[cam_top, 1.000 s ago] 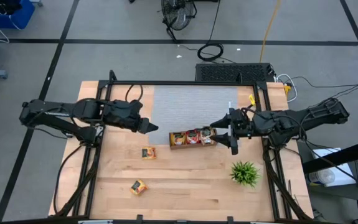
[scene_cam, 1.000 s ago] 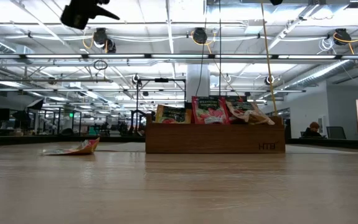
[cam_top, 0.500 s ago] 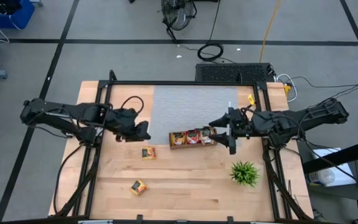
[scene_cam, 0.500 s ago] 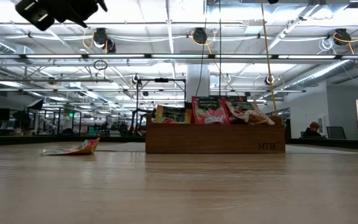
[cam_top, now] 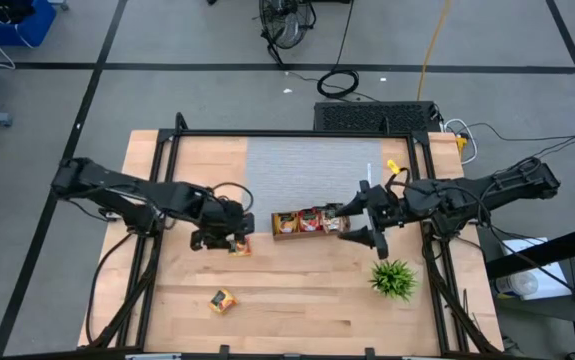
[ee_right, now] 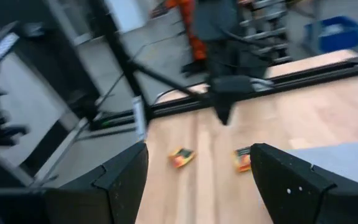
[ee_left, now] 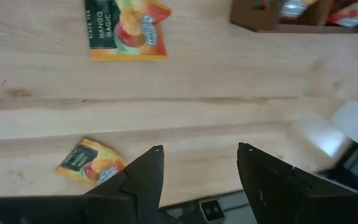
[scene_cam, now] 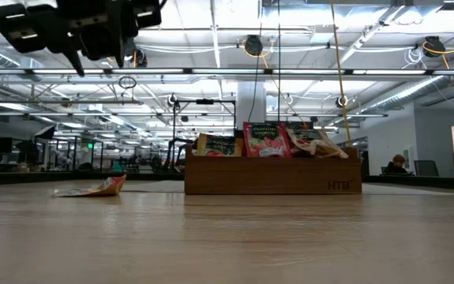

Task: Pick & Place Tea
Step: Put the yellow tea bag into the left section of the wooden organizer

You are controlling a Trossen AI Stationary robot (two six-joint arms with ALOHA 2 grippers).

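**Left hand over a loose tea sachet**

My left hand [cam_top: 229,240] hovers above one tea sachet [cam_top: 239,246] on the table [cam_top: 297,290], fingers apart, holding nothing. Another sachet [cam_top: 223,300] lies nearer the front edge. More fill the wooden tray [cam_top: 307,222]. My right hand [cam_top: 359,226] waits beside it, wide open, empty.

Two tea sachets lie loose on the bench [cam_top: 317,300]: one [cam_top: 238,245] at nine o'clock from the single wooden tray [cam_top: 307,222], another [cam_top: 223,300] at seven. Several more stand inside the tray; exact number unclear. One green plant [cam_top: 394,278]. Two arms.
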